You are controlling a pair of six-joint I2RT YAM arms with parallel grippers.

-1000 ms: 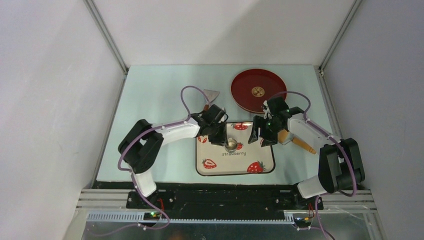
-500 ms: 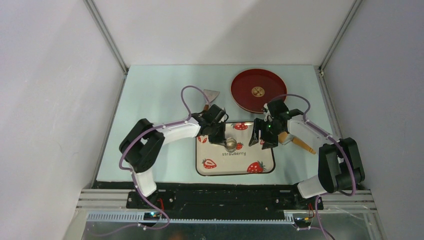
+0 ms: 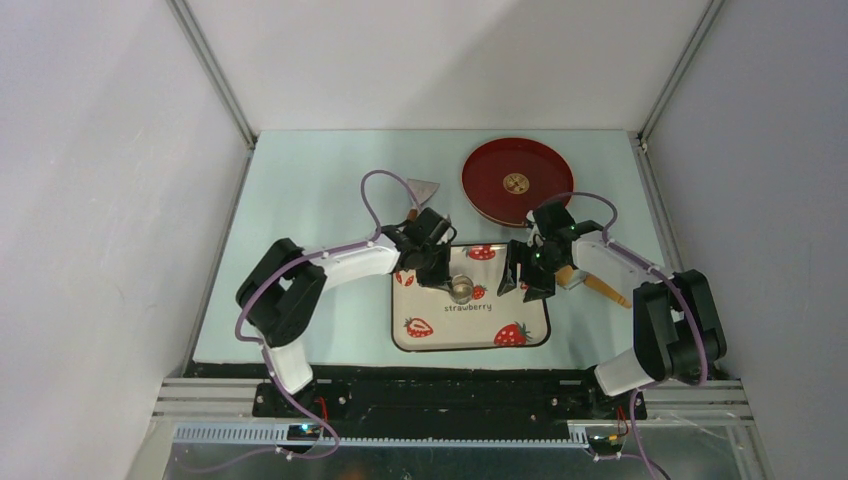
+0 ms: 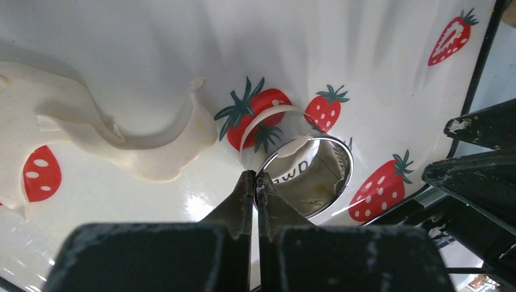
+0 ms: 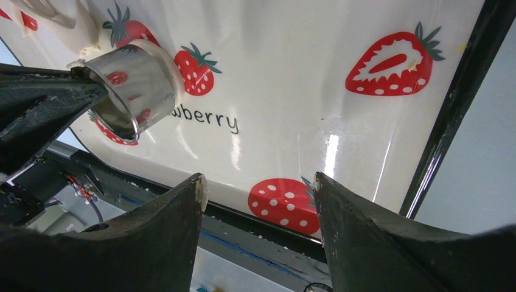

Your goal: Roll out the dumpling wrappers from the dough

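A flattened cream scrap of dough (image 4: pixel 103 137) lies on the strawberry tray (image 4: pixel 365 61), left of the shiny metal cutter ring (image 4: pixel 310 176). A thin strip of dough (image 4: pixel 268 115) curls along the ring's far side, and dough clings inside it. My left gripper (image 4: pixel 256 177) is shut on the ring's near rim; in the top view it (image 3: pixel 450 282) holds the ring (image 3: pixel 461 289) at the tray's middle. My right gripper (image 5: pixel 258 182) is open and empty over the tray's right part (image 3: pixel 520 275), with dough bits on one fingertip (image 5: pixel 199 188). No round wrapper disc shows.
A red plate (image 3: pixel 517 180) sits behind the tray on the right. A metal scraper (image 3: pixel 422 190) lies behind the left gripper. A wooden-handled brush lies under the right arm, right of the tray (image 3: pixel 455 335). The tray's black rim (image 5: pixel 450 109) is near the right gripper.
The right gripper has lowered slightly and stays open. The left gripper and the ring have barely moved.
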